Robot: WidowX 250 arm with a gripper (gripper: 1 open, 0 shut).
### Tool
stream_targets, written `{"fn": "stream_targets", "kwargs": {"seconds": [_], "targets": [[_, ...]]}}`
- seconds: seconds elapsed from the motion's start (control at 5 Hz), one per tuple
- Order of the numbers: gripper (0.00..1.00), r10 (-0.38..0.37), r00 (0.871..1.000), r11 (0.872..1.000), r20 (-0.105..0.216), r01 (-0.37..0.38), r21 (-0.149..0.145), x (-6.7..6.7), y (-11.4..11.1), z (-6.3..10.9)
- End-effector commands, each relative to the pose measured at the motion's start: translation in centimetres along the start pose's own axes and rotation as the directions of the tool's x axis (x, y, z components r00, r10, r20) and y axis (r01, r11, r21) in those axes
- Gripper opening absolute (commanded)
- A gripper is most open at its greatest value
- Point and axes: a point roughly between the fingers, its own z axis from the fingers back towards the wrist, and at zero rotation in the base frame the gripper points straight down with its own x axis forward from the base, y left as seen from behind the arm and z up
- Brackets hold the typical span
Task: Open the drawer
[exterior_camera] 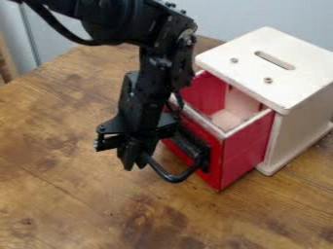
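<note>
The red drawer (242, 148) stands pulled partway out of the cream-white housing (294, 86), so its pale wood interior shows. Its red front plate faces left and carries a black wire loop handle (180, 177) that reaches down toward the table. My black gripper (130, 161) points steeply down just left of the drawer front. Its fingers are together at the left end of the loop. The gripper's own body hides whether the wire is pinched between them.
The housing, with a slot on top, sits at the right edge of the brown wooden table (65, 209). My arm (154, 58) comes down from the upper left over the drawer's left corner.
</note>
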Motion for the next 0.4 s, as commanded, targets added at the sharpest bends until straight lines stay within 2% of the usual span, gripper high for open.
{"fn": "stream_targets", "kwargs": {"seconds": [0.0,0.2], "targets": [[1.0,-0.059,0.97,0.998,-0.237,0.053,-0.032,-0.64,-0.44,-2.24],[1.0,-0.108,0.957,0.964,-0.268,0.035,-0.263,-1.07,-0.95,-1.84]]}}
